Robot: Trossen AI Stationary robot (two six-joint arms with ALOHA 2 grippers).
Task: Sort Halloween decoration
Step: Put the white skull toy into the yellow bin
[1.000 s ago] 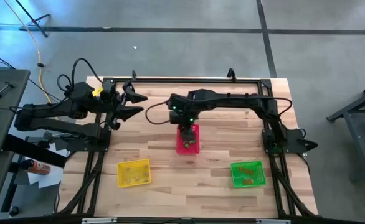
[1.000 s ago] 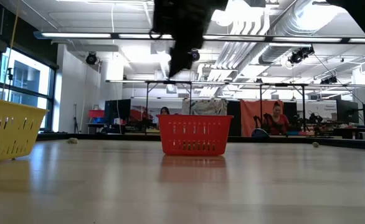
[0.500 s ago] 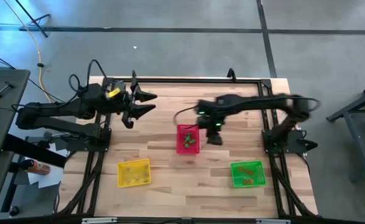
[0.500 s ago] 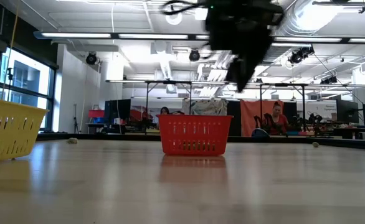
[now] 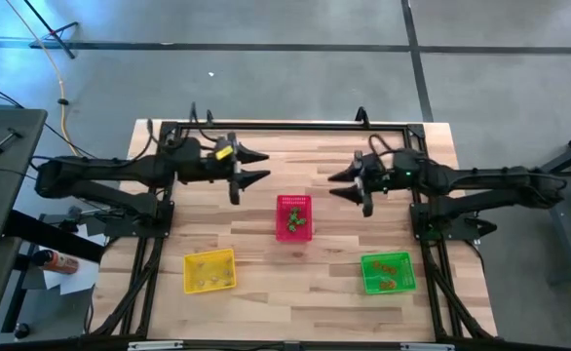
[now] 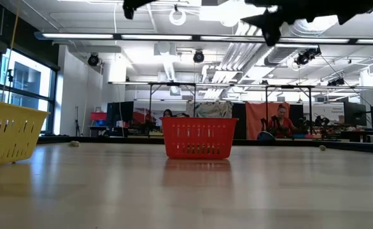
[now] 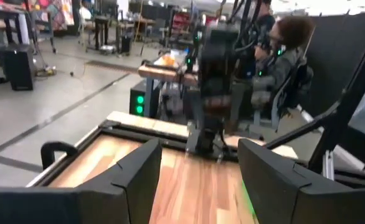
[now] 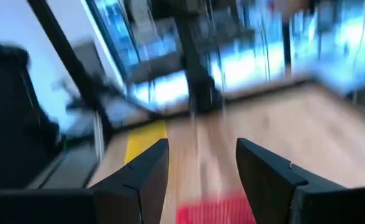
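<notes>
Although both grippers hang empty above the far half of the pale wooden plank table (image 5: 266, 283), the sorting looks nearly finished, since almost every trinket visible already lies inside a basket. On the left, the left arm's black two-finger gripper (image 5: 257, 167) has its fingers spread apart and holds nothing, poised over bare wood. Nearer the front edge sits the yellow mesh basket (image 5: 209, 270), with a few small yellowish trinkets (image 5: 206, 276) on its floor; their number is too small to count. In the middle stands the red mesh basket (image 5: 294, 216), holding a small cluster of green trinkets (image 5: 298, 222), again too tiny to number. Further right, the right arm's black two-finger gripper (image 5: 341, 185) also has its fingers parted and carries nothing. At the front right, the green mesh basket (image 5: 388, 272) contains several orange trinkets (image 5: 391, 278).

Counted: three baskets, one of each colour, and two grippers. In the low view, two small specks (image 6: 74, 144) rest on the table's far edge, one either side of the red basket; I judge these may be leftover pieces.
</notes>
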